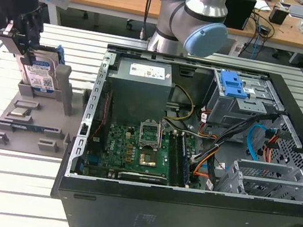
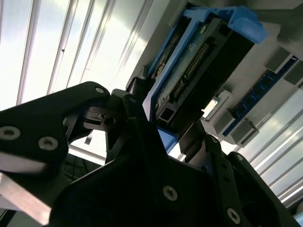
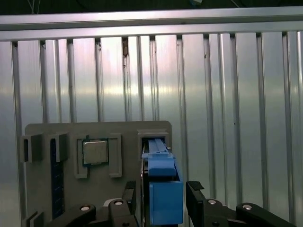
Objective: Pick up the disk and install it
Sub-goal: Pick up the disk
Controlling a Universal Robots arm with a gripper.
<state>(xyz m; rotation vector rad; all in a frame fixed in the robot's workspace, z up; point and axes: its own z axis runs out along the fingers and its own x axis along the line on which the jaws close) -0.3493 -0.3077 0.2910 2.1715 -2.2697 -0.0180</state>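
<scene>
- Flat rectangular silver metal disk [image 1: 41, 75] with blue-and-white barcode label and blue plastic side rails: on edge, upright in a slot of a grey plastic holder plate [image 1: 26, 126]; at the exterior view's left, well apart from the open black computer case [image 1: 179, 224].
- Black gripper [image 1: 28, 45] right at the disk's upper edge, astride it.
- In both wrist views: blue rail end of the disk [image 3: 161, 163] set inside the gripper [image 3: 162, 191], just beside or touching it on either side; clamped or merely straddling, cannot tell.
- Lower part of the disk down in the slot; label facing the exterior camera.
- On the same plate, near the slot: a square silver processor chip [image 3: 96, 151] in its own recess.
- Beneath plate and case: a ribbed aluminium table [image 1: 10, 182].
- Inside the case: a green motherboard [image 1: 128, 145]; a larger grey metal box [image 1: 143, 77] with white sticker; a blue ridged plastic latch [image 1: 233, 84] atop a grey drive cage [image 1: 229, 106].
</scene>
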